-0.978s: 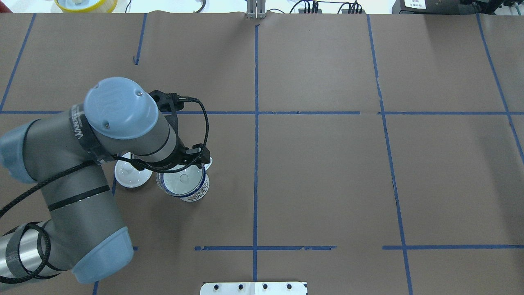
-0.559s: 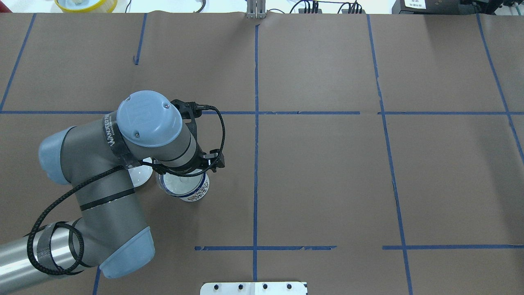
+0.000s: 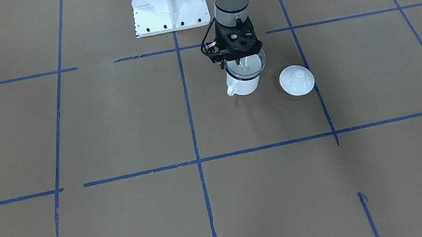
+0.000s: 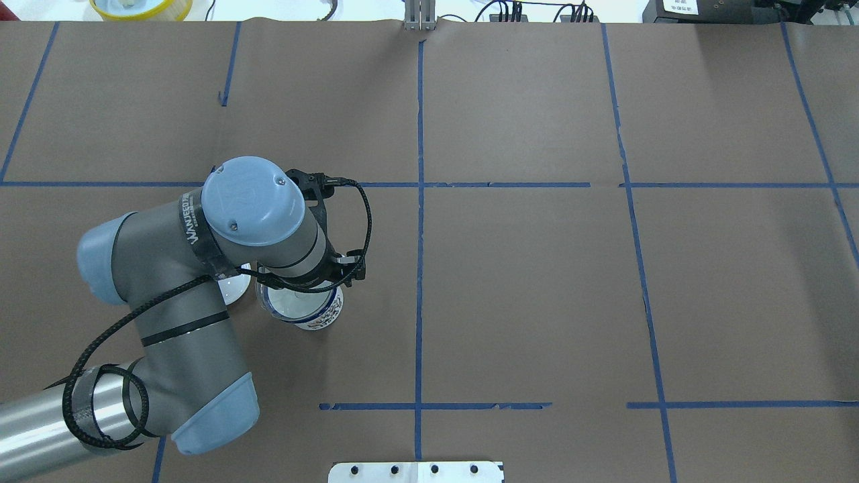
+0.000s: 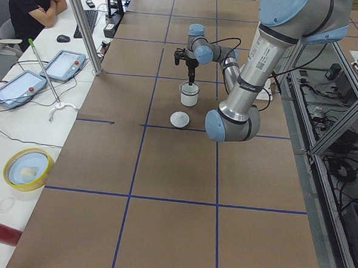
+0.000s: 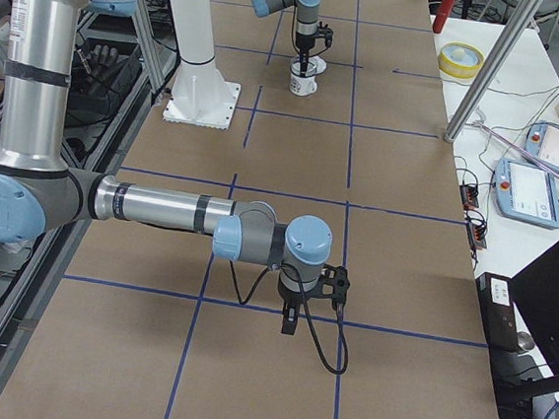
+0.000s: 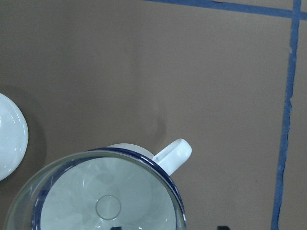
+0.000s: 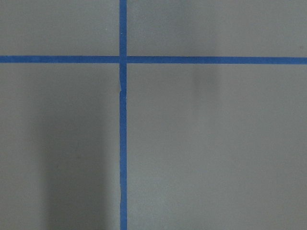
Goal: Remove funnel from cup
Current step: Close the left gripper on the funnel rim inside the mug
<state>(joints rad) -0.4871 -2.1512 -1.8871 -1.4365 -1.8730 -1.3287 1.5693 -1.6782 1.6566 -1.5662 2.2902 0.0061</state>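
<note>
The funnel sits in the mouth of the cup, which stands on the bench near a white lid. The left gripper hangs right over the funnel's rim. Its jaws are apart; for the right gripper, far away, I cannot tell whether the jaws are apart or together.

left arm | swung right, over cup | hides more of lid
</note>
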